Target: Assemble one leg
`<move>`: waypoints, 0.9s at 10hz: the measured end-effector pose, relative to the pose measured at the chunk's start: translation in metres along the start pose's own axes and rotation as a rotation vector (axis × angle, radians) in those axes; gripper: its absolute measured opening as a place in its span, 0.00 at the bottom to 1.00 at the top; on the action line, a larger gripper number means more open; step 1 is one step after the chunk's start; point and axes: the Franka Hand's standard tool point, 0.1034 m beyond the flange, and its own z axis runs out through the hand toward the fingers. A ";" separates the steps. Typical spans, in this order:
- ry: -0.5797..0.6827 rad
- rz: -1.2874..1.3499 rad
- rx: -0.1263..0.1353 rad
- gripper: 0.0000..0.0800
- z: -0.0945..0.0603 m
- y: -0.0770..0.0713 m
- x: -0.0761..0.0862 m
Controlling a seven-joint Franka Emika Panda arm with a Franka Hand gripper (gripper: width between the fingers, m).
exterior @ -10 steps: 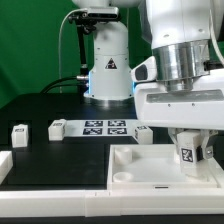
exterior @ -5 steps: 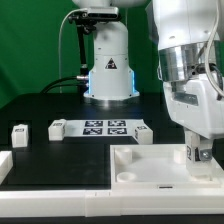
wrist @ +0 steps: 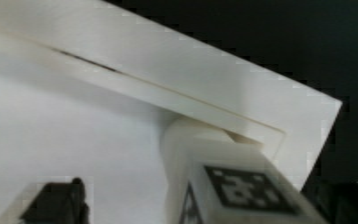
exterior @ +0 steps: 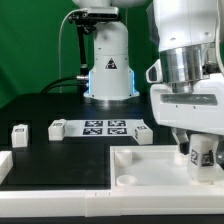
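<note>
The leg (exterior: pixel 203 156), a small white block with a black-and-white tag, stands upright at the right near corner of the large white tray (exterior: pixel 150 168). My gripper (exterior: pixel 202 155) reaches down around it. In the wrist view the leg (wrist: pixel 240 180) rises from the tray's corner (wrist: pixel 87 110). One dark finger (wrist: pixel 55 200) stands clearly apart from the leg's side. The other finger is at the frame's edge and hard to make out. The jaws look open around the leg.
Three more small tagged white blocks lie on the black table (exterior: pixel 18 133), (exterior: pixel 57 127), (exterior: pixel 143 132). The marker board (exterior: pixel 105 127) lies between them. The arm's white base (exterior: pixel 108 70) stands behind. A white piece (exterior: pixel 3 165) shows at the exterior view's left edge.
The wrist turned and tilted over the leg half a second ago, then turned back upright. The gripper sits slightly more to the exterior view's right and lower than one second ago.
</note>
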 end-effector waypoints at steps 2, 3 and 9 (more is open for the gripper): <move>0.004 -0.241 0.000 0.81 0.000 0.000 0.003; 0.005 -0.311 -0.002 0.81 0.001 0.001 0.003; 0.012 -1.088 -0.091 0.81 0.000 -0.013 -0.010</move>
